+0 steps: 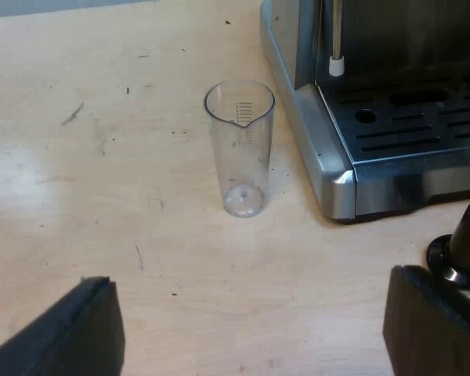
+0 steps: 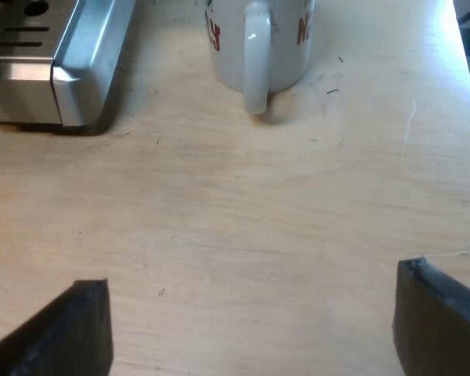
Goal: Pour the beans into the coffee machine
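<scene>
Standing upright on the wooden surface (image 1: 86,172), the measuring glass (image 1: 240,149) sits just beside the corner of the coffee machine (image 1: 407,125). It looks clear right through, with no beans that I can make out inside. Both sets of jaws are spread wide and hold nothing: the left jaws hang over bare surface short of the glass, and the right jaws over bare wood short of a white mug (image 2: 258,43). The first risk is the glass itself. It is tall, narrow and probably light, so a finger that meets it off-centre would likely tip it or shove it against the machine's metal edge. Its smooth wall may also slip in a loose grip during the lift. A tamper (image 1: 464,247) with a black knob stands close by one finger of the left jaws, and a sideways swing could knock it over. If the glass really is empty, pouring achieves nothing
</scene>
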### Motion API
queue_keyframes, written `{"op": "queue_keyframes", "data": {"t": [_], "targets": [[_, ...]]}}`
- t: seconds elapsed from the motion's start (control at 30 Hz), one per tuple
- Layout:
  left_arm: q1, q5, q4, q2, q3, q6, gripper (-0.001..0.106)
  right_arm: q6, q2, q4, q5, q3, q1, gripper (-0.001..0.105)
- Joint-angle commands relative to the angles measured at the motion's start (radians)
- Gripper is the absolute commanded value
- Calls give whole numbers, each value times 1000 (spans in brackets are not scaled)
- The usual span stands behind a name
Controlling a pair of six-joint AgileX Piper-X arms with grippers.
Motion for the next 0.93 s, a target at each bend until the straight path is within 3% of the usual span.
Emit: {"op": "queue_keyframes", "data": {"t": [0.03,0.93], "targets": [[-1,-14,-4,-43,-4,-1,71,1,-48,-9,-1,-5,-3,78],[-1,-14,-5,-43,-4,20,71,1,-48,-9,-1,-5,-3,78]]}}
